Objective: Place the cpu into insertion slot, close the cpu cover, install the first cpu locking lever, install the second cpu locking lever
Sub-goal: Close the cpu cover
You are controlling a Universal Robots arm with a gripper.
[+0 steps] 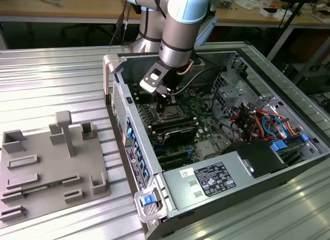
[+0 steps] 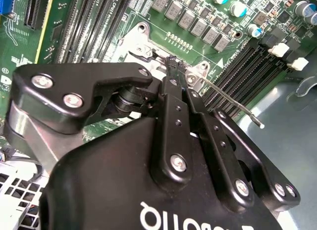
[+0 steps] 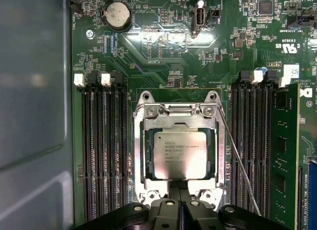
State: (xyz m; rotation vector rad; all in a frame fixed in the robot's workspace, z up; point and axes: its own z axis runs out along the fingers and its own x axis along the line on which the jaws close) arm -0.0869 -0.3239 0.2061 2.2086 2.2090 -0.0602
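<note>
Exterior view, from its left: a grey tray (image 1: pixel 49 157) lies on the ribbed counter (image 1: pixel 51 69), well apart from the hand (image 1: pixel 168 94). Beside the tray stands an open case (image 1: pixel 129 121). The arm enters it from above, and the hand sits low, just beside the cpu (image 1: pixel 170 115). Coloured cables (image 1: pixel 258 121) lie toward the view's right. In the first wrist view the cpu (image 3: pixel 179 154) is seated flat in the slot (image 3: pixel 150 163), with the cover (image 3: pixel 178 122) down and framing its metal top. The hand (image 3: pixel 179 193) is drawn narrow, fingertips (image 3: pixel 173 198) together with nothing seen between them, at the cover's edge opposite the coin cell (image 3: pixel 116 15) and just short of the cpu. One lever (image 3: pixel 237 161), a thin wire rod, slants free between the cover and the memory slots (image 3: pixel 247 156).
</note>
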